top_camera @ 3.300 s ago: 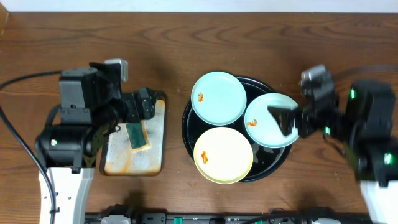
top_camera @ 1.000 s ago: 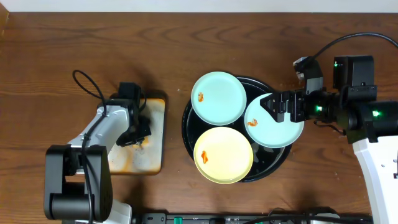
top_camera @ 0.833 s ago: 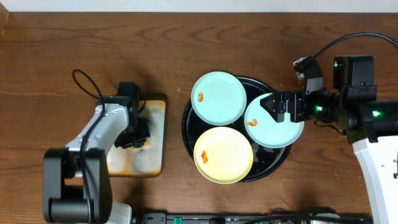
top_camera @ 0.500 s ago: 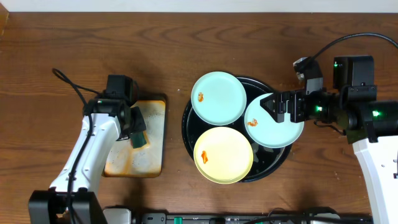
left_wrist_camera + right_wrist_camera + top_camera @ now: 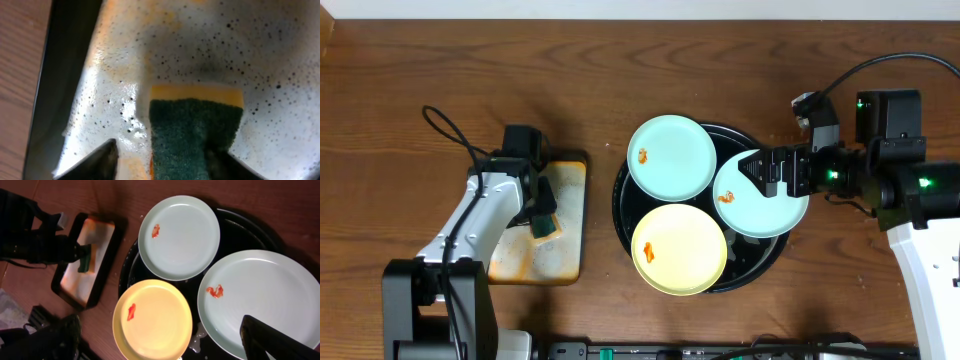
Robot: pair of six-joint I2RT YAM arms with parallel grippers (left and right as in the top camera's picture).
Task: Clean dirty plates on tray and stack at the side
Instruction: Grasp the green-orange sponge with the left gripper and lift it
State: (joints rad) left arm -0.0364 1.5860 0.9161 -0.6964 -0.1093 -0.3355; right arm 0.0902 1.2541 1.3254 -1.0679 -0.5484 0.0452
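Note:
Three plates lie in the round black tray: a pale blue-green plate at the back, a second blue-green plate at the right, and a pale yellow plate in front. Each has a small orange smear. My right gripper is open above the right plate's far part. In the right wrist view the plates show at back, right and front, under the open right gripper. My left gripper is open, straddling a green and yellow sponge.
The sponge lies on a rectangular rust-stained metal tray at the left, shiny and dotted with dark specks in the left wrist view. Bare wooden table surrounds both trays. A cable loops behind the left arm.
My left arm has swung about over the rust-stained tray and now sits low at the sponge. The right gripper and the three plates have not moved in the last second.

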